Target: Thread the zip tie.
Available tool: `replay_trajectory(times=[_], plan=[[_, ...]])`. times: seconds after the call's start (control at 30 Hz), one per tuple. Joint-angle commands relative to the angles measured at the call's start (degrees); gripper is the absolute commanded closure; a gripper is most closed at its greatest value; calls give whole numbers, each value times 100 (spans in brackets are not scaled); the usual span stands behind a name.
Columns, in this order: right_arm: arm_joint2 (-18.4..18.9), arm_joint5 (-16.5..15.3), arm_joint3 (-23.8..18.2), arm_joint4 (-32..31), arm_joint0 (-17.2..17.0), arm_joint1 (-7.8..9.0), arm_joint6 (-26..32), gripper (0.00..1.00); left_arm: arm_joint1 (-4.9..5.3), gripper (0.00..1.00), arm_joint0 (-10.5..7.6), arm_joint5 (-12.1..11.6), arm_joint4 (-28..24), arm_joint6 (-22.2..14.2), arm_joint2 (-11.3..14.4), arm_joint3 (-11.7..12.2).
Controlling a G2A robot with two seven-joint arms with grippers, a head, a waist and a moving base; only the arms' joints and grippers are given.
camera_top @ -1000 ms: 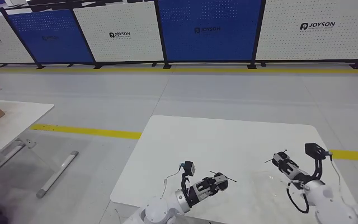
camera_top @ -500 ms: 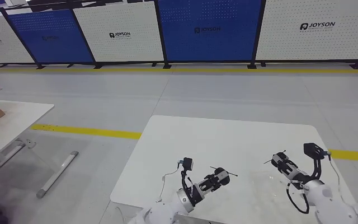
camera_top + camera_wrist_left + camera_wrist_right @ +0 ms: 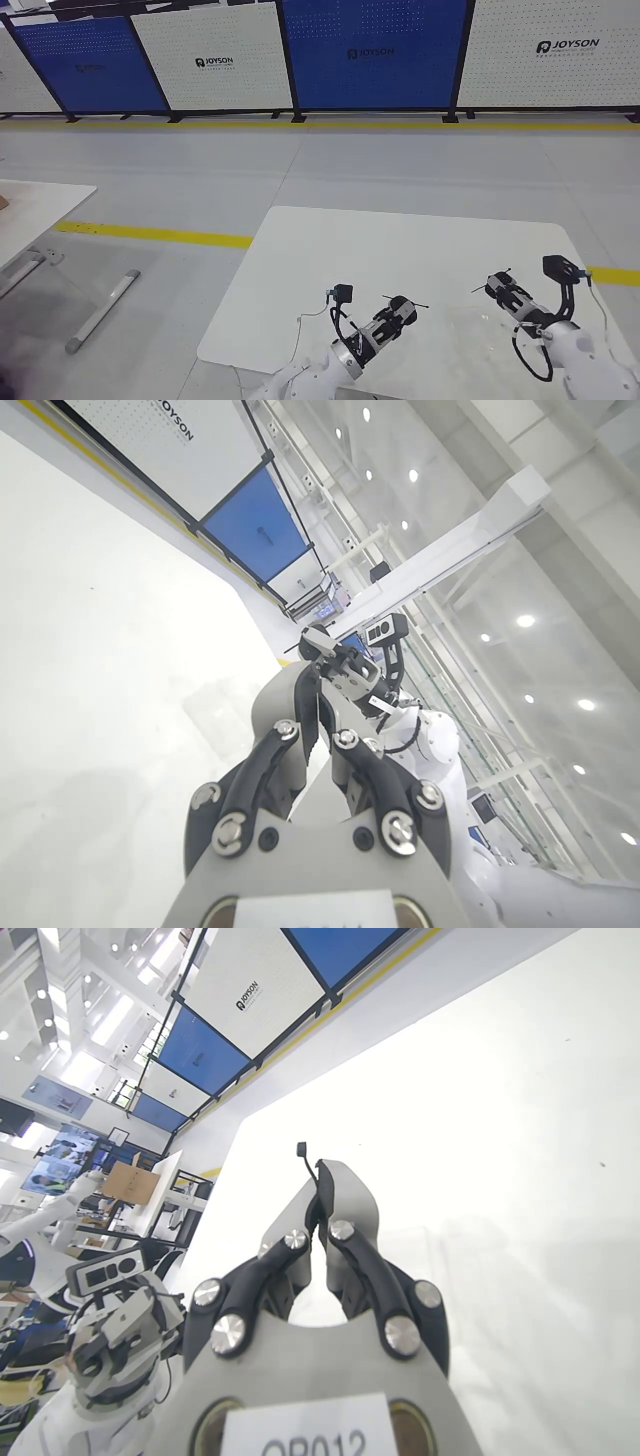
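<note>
Zip tie [image 3: 301, 1148] pinched by right gripper [image 3: 316, 1188] | left gripper [image 3: 315, 686] clamped on black strip [image 3: 421, 304] | white table [image 3: 400, 240] beneath

two of nearly everything on your rig.
you had two grippers, the left gripper [image 3: 316, 680] and the right gripper [image 3: 317, 1183]; two black ties, the left zip tie [image 3: 418, 303] and the right zip tie [image 3: 301, 1148]; two tables, the work table [image 3: 420, 240] and a side table [image 3: 35, 205]; behind them two blue panels [image 3: 95, 65] [image 3: 375, 50], three white panels [image 3: 215, 60] [image 3: 550, 50] [image 3: 25, 75] and two yellow floor lines [image 3: 150, 234] [image 3: 400, 125].
</note>
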Motion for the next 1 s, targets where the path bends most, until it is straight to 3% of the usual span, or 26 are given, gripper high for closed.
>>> replay_trajectory(times=[0.0, 0.13, 0.47, 0.97], plan=[[50, -59, -3, 182, -19, -20, -182, 100, 0, 100, 0, 0, 0, 1, 0, 0], [294, -697, 88, 672, -293, -40, -393, 100, 0, 100, 0, 0, 0, 1, 0, 0], [476, -2155, 278, 1136, -1197, -89, -833, 100, 0, 100, 0, 0, 0, 1, 0, 0], [501, -2197, 282, 1123, -1277, -103, -959, 100, 0, 100, 0, 0, 0, 1, 0, 0]])
